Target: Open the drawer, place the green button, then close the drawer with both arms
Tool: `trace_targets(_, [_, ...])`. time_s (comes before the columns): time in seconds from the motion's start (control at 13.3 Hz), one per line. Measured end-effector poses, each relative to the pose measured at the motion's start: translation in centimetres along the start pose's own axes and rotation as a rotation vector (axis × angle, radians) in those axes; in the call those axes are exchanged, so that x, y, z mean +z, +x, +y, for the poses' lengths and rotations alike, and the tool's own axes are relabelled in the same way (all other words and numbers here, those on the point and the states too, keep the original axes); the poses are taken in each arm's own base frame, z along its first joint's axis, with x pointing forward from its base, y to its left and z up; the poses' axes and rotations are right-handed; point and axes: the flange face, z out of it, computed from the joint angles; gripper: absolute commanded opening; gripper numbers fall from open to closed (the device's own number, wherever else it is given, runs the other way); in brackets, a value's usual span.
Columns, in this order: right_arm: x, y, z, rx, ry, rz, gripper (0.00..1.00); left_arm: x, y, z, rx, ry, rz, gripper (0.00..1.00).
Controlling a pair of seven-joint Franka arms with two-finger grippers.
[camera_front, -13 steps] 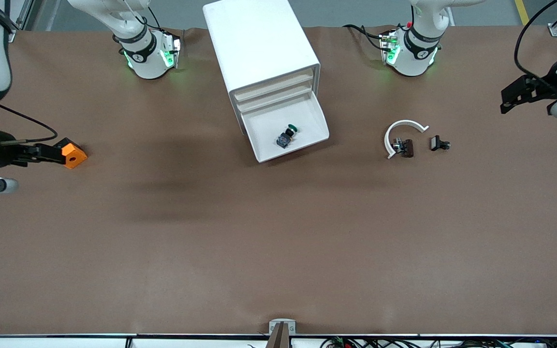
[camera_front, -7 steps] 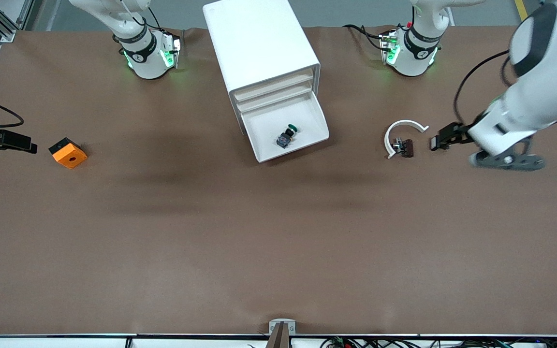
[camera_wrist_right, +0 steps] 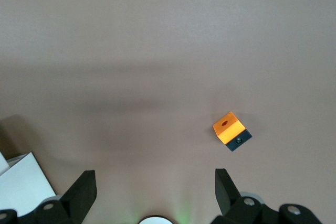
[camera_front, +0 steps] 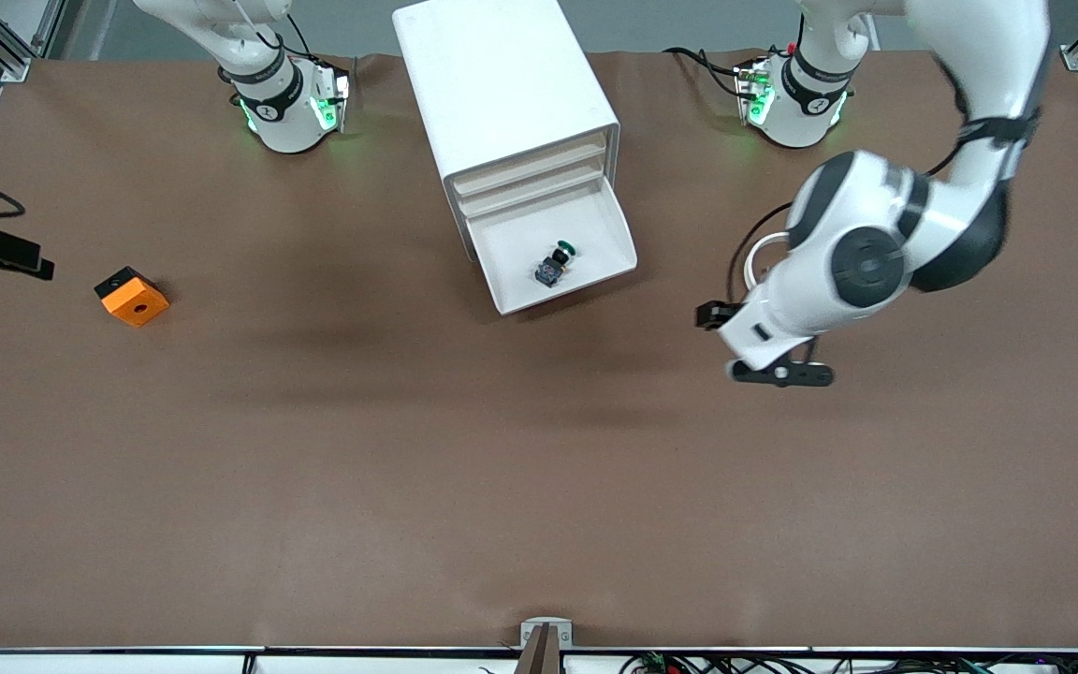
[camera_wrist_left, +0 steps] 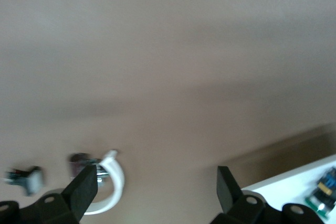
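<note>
The white cabinet [camera_front: 502, 84] has its lowest drawer [camera_front: 569, 287] pulled open. The button [camera_front: 553, 265], green cap on a blue-grey body, lies inside it. It also shows in the left wrist view [camera_wrist_left: 324, 186] on the drawer's floor [camera_wrist_left: 283, 188]. My left gripper [camera_front: 713, 315] is open and empty, in the air between the drawer and the small parts; its own view [camera_wrist_left: 157, 170] shows bare table between the fingers. My right gripper [camera_front: 29, 262] is open and empty at the right arm's end of the table, near the orange cube [camera_front: 132, 297]; its own view [camera_wrist_right: 155, 173] shows nothing held.
A white curved strip [camera_wrist_left: 113, 182] with small dark parts [camera_wrist_left: 79, 162] lies under the left arm; only a piece of it [camera_front: 752, 255] shows from the front. The orange cube [camera_wrist_right: 231, 130] and a cabinet corner [camera_wrist_right: 21, 184] show in the right wrist view.
The left arm has swung in from the table's end, over the small parts, toward the open drawer. The right gripper has drawn back from the orange cube. Button and drawer have not moved.
</note>
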Motion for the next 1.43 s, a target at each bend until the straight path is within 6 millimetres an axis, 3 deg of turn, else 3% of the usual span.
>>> trace_targets(0.23, [-2.3,-2.7,-0.2,0.0,0.002,0.006,1.0,5.7,-0.4,5.7,-0.067,0.0,-0.032,1.0])
trace_targets(0.45, [-1.4,-3.2,-0.2,-0.001,0.003,0.01,1.0,10.7,-1.0,9.9,-0.153,-0.002,-0.051,1.0])
trace_targets(0.68, [-0.8,-4.3,-0.6,-0.01,0.002,0.03,1.0,14.5,-2.2,12.4,-0.188,0.024,-0.094,1.0])
trace_targets(1.05, [-0.7,-7.4,-0.8,-0.048,0.001,0.062,1.0,17.5,-3.8,14.9,-0.212,0.003,-0.175,1.0])
trace_targets(1.43, [-0.3,-9.8,-2.1,-0.072,-0.003,0.087,1.0,19.2,-9.1,20.9,-0.288,0.051,-0.197,1.0])
